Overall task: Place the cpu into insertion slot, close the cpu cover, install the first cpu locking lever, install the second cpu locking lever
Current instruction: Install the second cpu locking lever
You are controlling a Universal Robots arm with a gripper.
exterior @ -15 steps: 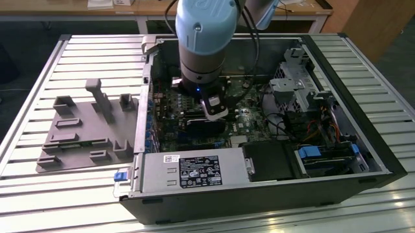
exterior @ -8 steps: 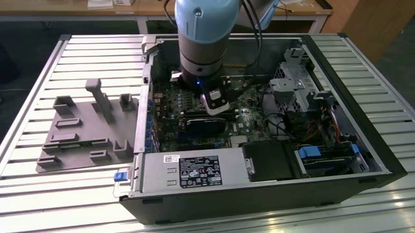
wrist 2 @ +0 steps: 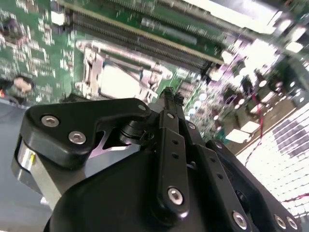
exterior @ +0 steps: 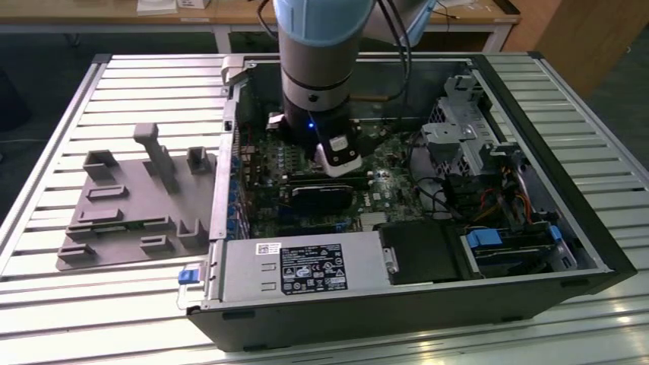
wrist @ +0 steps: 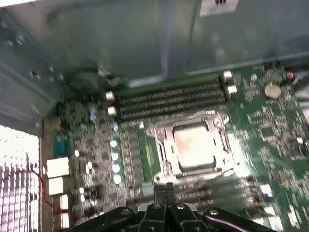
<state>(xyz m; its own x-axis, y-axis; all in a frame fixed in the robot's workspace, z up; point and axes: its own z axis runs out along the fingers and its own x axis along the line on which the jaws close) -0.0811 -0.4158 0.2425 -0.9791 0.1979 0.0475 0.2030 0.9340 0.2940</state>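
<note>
Inside an open computer case (exterior: 568,228), the arm reaches down over the green motherboard (exterior: 385,190). In both wrist views the cpu (wrist: 193,145) (wrist 2: 118,79) lies flat in its socket, pale silver top showing. The silvery cpu cover (wrist: 161,145) (wrist 2: 91,63) lies around it as a frame. My gripper (wrist: 164,187) (wrist 2: 169,95) (exterior: 340,163) hovers a short way off the socket's edge, fingers pressed together with nothing between them. I cannot make out how the locking levers stand.
Memory slots (wrist: 169,99) run along one side of the socket. A black rectangular block (exterior: 319,196) sits on the board below the gripper. The power supply (exterior: 299,270) and drive cage (exterior: 466,129) crowd the case. A grey fixture plate (exterior: 132,213) lies on the table at the exterior view's left.
</note>
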